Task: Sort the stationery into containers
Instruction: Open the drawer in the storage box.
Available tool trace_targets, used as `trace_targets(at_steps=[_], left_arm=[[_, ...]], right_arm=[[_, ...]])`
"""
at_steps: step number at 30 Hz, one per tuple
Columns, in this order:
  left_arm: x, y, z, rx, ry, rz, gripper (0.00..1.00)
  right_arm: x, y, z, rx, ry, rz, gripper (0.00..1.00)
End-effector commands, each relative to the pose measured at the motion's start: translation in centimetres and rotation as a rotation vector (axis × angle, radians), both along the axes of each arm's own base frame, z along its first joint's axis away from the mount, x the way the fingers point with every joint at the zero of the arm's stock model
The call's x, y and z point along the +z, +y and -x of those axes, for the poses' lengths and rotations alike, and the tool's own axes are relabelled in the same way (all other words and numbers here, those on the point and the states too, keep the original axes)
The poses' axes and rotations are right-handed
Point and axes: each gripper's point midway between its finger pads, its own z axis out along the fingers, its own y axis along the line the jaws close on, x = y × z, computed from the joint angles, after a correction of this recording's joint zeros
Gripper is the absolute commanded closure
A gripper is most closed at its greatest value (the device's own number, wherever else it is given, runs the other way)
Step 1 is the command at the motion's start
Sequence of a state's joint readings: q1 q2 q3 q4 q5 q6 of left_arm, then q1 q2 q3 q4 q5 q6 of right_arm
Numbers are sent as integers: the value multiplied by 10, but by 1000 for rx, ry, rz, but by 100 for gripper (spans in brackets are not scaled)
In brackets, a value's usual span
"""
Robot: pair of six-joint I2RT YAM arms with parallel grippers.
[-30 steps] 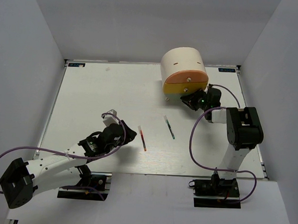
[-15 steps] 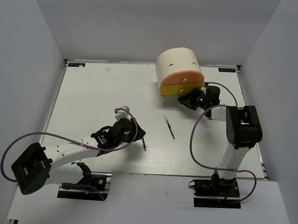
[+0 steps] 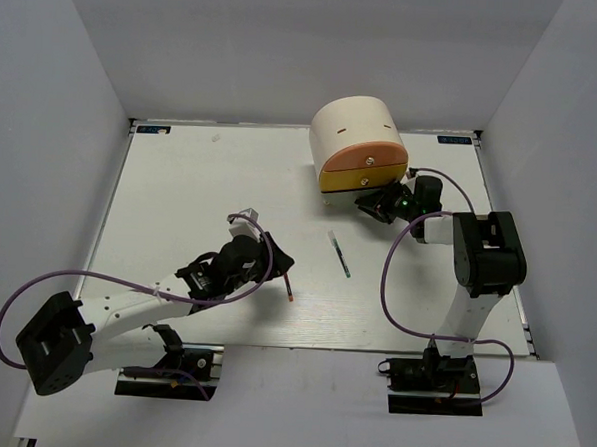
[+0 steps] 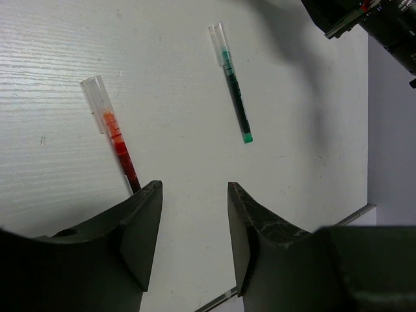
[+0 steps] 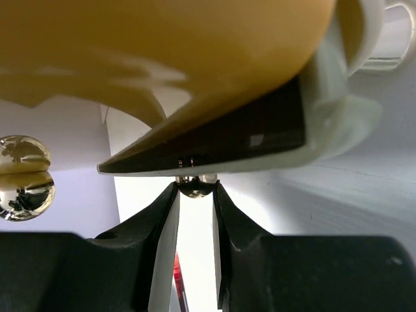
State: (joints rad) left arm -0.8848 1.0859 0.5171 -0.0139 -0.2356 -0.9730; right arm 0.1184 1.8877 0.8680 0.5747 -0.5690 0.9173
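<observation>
The cream half-cylinder container unit (image 3: 353, 131) stands at the back right, its pink and yellow drawer fronts facing me. My right gripper (image 3: 372, 202) is shut on a small metal knob (image 5: 195, 188) at the unit's lower front edge (image 5: 214, 146). A second knob (image 5: 23, 179) shows to the left. A red pen (image 4: 117, 146) and a green pen (image 4: 234, 88) lie on the white table. My left gripper (image 4: 194, 188) hovers open at the red pen's near end, which passes under the left fingertip (image 4: 153, 195). Only the red pen's tip (image 3: 291, 292) shows from above; the green pen (image 3: 339, 254) lies apart.
The table's front edge (image 4: 338, 218) runs close behind the left gripper. Grey walls enclose the table on three sides. The right arm's purple cable (image 3: 391, 278) loops over the table's right part. No other loose stationery is in view.
My left arm has swung right and now covers most of the red pen. The drawer unit has shifted slightly left with the right gripper still on its knob.
</observation>
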Motion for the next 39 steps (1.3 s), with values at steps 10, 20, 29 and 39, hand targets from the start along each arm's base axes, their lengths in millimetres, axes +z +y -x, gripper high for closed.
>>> trace_targets(at_steps=[10, 20, 29, 39], left_arm=[[6, 2, -1, 8, -27, 20, 45], [7, 5, 2, 12, -29, 34, 45], [-4, 14, 3, 54, 4, 9, 41], [-10, 6, -3, 65, 54, -30, 33]], right_arm=[[6, -2, 34, 17, 46, -32, 86], [5, -11, 41, 3, 44, 21, 81], [2, -14, 48, 18, 63, 41, 47], [11, -22, 61, 8, 35, 60, 31]])
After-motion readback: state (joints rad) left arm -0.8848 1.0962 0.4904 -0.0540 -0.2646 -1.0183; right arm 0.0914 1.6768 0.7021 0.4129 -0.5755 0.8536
